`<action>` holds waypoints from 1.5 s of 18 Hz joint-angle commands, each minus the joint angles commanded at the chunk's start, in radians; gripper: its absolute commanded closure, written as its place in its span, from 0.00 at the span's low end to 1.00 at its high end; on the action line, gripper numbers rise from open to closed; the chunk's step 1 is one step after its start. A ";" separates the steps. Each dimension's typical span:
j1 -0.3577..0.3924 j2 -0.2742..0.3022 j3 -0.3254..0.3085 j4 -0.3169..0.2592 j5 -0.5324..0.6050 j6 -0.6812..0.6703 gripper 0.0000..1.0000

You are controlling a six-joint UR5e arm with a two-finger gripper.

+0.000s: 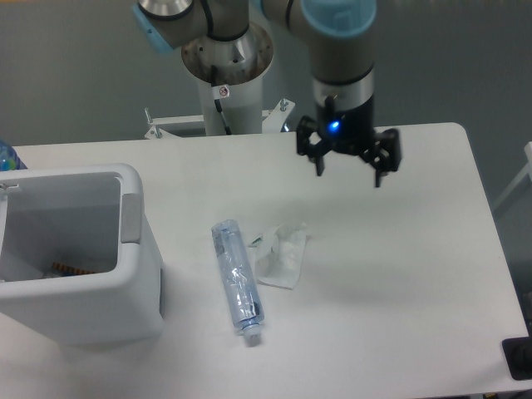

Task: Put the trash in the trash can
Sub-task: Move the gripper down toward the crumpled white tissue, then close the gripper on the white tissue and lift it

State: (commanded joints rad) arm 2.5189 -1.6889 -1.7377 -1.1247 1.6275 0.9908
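A crushed clear bluish plastic bottle (237, 280) lies flat on the white table, cap end toward the front. Touching its right side is a crumpled white translucent wrapper (281, 255). The white boxy trash can (125, 291) stands at the left edge, with a grey panel on its right rim and a small brown item inside. My gripper (348, 171) hangs open and empty above the table, up and to the right of the wrapper, well apart from both pieces of trash.
The robot's base column (226, 75) stands behind the table's far edge. A blue bottle top (7, 156) peeks in at the far left. A dark object (519, 357) sits at the front right corner.
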 joint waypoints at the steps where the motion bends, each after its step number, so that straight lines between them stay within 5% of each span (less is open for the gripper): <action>1: -0.008 -0.006 -0.035 0.046 0.003 0.021 0.00; 4: -0.011 -0.015 -0.101 0.123 0.003 0.116 0.00; 14: -0.058 -0.139 -0.146 0.123 0.102 0.350 0.00; 27: -0.115 -0.239 -0.154 0.125 0.144 0.344 0.00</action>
State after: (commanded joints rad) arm 2.4037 -1.9282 -1.8914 -1.0002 1.7717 1.3346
